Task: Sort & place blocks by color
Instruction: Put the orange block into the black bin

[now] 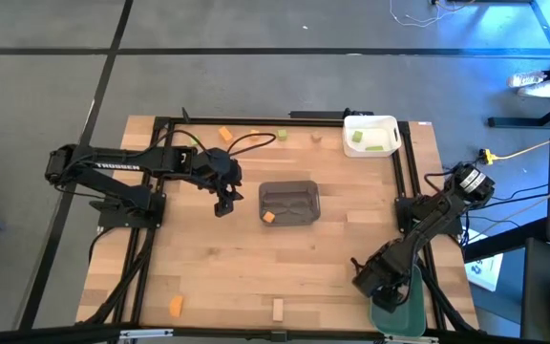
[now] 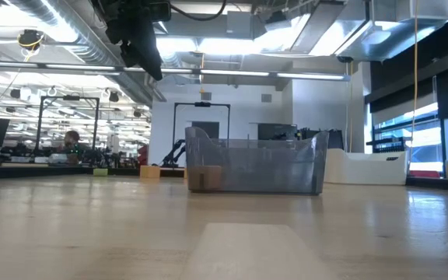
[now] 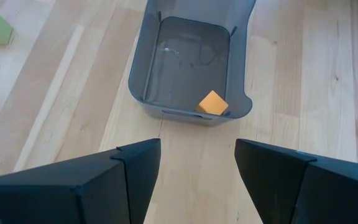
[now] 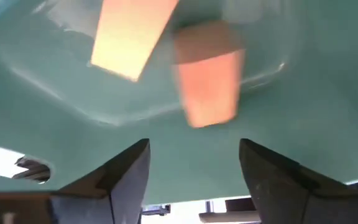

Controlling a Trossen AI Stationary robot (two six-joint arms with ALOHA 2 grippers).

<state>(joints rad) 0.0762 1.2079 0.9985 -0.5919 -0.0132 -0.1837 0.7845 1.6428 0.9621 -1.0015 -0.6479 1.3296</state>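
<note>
So right now the right gripper (image 4: 194,165) is moving over the green tray (image 1: 401,315) at the near right corner of the table, fingers spread apart, with nothing between them. In its wrist view a tan block (image 4: 209,81) is blurred against the tray floor, next to another pale bar (image 4: 132,37). My guess is the blurred one is dropping in or has just landed, but I can't tell which.

The left gripper (image 3: 197,168) hangs above the table just beside the grey tray (image 1: 290,202), fingers wide and empty. That tray has one orange cube (image 3: 213,103) in a corner, so it looks like the orange bin. The white tray (image 1: 371,135) at the far right holds green blocks.

Loose ones on the wood: an orange block (image 1: 224,135) and a green cube (image 1: 282,135) at the far edge, another orange block (image 1: 176,305) and a tan bar (image 1: 277,308) near the front.
</note>
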